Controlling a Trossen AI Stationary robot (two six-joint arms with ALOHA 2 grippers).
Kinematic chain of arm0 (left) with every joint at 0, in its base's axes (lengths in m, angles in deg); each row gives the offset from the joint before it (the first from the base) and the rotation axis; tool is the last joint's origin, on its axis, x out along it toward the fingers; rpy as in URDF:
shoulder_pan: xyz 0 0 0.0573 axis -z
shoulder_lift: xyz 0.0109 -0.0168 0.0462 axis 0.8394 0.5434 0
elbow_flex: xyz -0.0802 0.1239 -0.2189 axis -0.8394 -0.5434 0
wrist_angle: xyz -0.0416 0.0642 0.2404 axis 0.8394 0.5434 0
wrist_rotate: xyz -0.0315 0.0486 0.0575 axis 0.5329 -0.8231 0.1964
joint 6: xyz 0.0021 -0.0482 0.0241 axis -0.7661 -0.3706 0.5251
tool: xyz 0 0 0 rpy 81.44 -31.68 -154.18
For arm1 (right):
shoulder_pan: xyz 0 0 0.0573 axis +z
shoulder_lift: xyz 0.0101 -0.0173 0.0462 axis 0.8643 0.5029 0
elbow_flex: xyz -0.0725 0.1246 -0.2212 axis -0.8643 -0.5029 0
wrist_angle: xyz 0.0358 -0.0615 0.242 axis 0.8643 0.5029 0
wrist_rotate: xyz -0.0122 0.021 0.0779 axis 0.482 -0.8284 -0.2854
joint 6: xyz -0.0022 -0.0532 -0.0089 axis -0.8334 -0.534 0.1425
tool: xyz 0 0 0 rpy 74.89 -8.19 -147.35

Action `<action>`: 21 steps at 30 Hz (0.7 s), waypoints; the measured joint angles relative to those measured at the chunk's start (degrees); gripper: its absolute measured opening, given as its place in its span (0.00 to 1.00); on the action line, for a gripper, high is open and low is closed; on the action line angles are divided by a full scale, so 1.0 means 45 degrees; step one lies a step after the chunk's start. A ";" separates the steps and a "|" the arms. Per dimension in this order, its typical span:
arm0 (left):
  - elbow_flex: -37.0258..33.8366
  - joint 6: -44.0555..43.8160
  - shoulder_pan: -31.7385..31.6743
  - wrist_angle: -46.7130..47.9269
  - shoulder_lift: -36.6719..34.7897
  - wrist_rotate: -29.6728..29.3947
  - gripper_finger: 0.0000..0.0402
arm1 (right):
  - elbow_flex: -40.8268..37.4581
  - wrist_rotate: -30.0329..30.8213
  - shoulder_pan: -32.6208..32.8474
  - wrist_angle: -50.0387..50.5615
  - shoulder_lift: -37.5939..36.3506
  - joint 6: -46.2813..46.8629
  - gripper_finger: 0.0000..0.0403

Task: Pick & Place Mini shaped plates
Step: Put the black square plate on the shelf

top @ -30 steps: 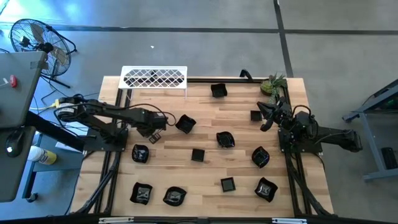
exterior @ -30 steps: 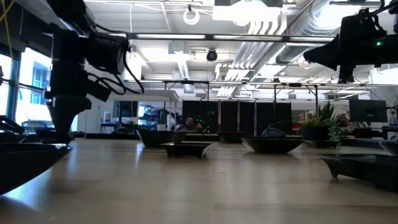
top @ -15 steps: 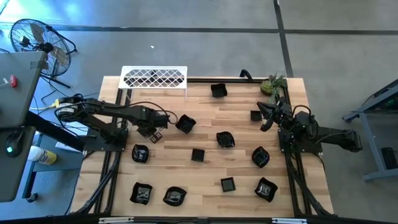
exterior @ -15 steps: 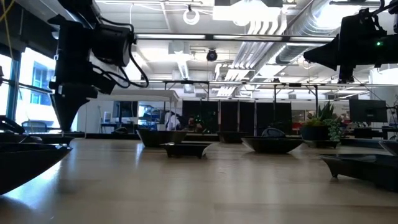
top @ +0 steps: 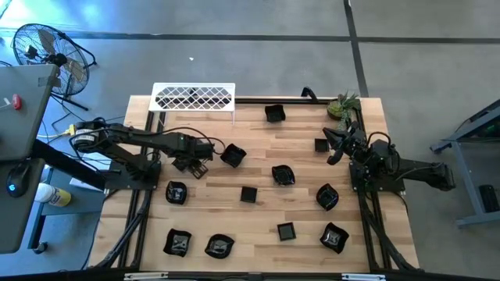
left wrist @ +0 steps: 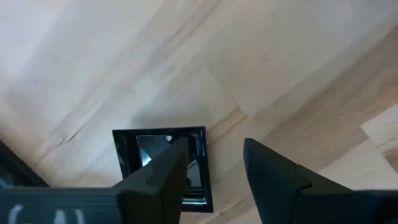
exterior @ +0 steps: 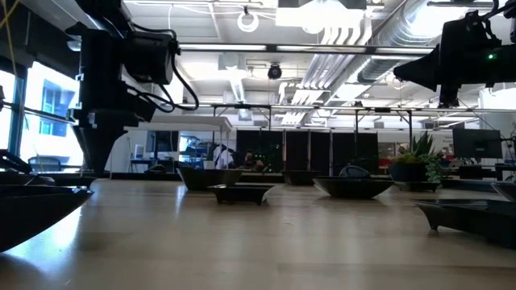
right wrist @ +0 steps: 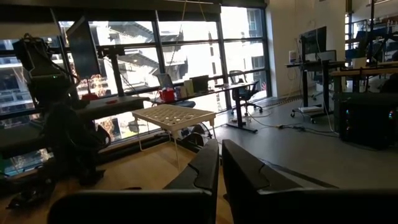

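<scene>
Several small glossy black plates lie flat across the wooden table, among them a plate (top: 233, 155) just right of my left gripper, a plate (top: 176, 193) near of it, and a plate (top: 248, 194) at the middle. My left gripper (top: 197, 167) points down, open, low over the left half of the table (top: 258, 148). In the left wrist view a square plate (left wrist: 140, 152) lies on the wood below my left gripper (left wrist: 214, 162), one finger (left wrist: 165, 177) over its edge and the other over bare wood. My right gripper (top: 334, 148) waits raised at the far right, shut (right wrist: 219, 165).
A white wire-mesh rack (top: 193, 97) stands at the far left edge, and a small green plant (top: 344, 105) at the far right corner. More plates line the near edge (top: 219, 247) and right side (top: 326, 197). Bare wood lies between the rack and the far plate (top: 274, 114).
My left gripper has risen a little off the table and shifted slightly toward the table's right, staying pointed down. The plates and my right arm have kept still.
</scene>
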 joint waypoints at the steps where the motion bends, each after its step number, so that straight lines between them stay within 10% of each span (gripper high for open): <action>1: -0.0004 -0.0005 0.0000 0.0002 0.0000 -0.0029 0.36 | 0.0000 0.0000 0.0000 0.0000 0.0000 0.0009 0.04; 21: -0.1195 -0.0714 0.0000 -0.0126 -0.0003 0.0344 0.30 | -0.0003 -0.0002 0.0000 0.0000 0.0000 0.0008 0.04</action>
